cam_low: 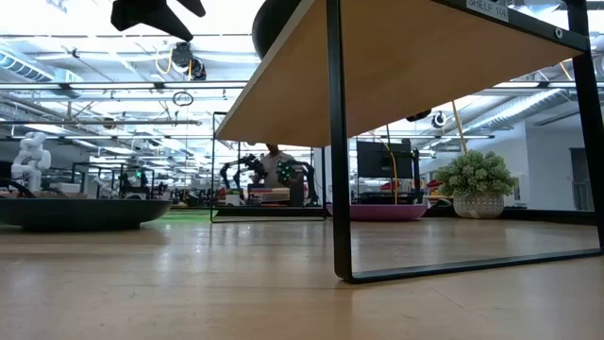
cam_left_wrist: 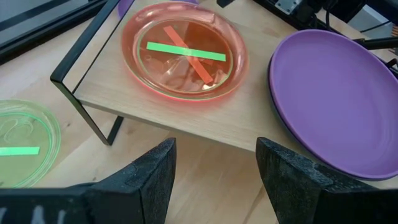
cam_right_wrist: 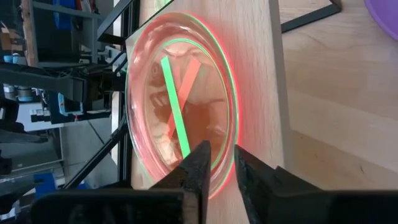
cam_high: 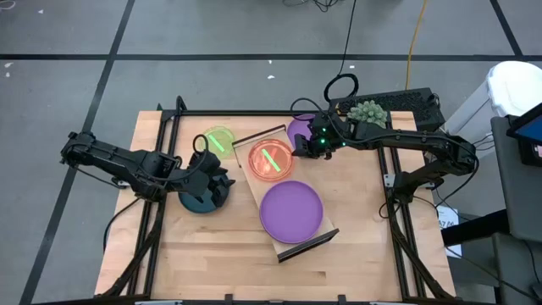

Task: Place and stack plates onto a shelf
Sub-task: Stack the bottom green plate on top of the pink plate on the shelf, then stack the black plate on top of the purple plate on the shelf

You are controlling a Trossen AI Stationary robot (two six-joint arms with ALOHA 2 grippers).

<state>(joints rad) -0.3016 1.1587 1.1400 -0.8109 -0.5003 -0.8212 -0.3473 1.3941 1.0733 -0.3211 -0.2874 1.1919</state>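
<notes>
Right end effector (cam_right_wrist: 217, 163): fingers nearly pressed together, only a thin slit between them, poised at the rim of the pink-red plate (cam_right_wrist: 180, 99). Hard to tell whether the rim is pinched in that slit or just beside it; probably the grip used to set the top plate down squarely on the stack. On top of the pink-red plate, a clear green plate with a neon green edge, so likely a small stack of translucent plates on one end of the shelf (cam_high: 254, 182).

Left end effector (cam_left_wrist: 214, 177): fingers spread wide, nothing between them, hovering over the desk (cam_high: 356, 246) just beside the shelf's long edge, facing the pink-red stack and the purple plate (cam_left_wrist: 336, 99). Below the left end effector in the overhead view, a dark teal-black plate (cam_high: 196, 203) on the desk, likely the next pick, which would explain the open stance.

Further out: purple plate on the other end of the shelf, a dark rim peeking from under it, suggesting a large plate already stacked below. A neon green plate (cam_high: 218, 138) lying on the desk near the shelf's far rail, still to be placed. Another purple plate (cam_high: 298, 129) on the desk behind the right arm, partly hidden. A potted plant (cam_high: 369, 111) at the desk's far edge, clear of the work.
</notes>
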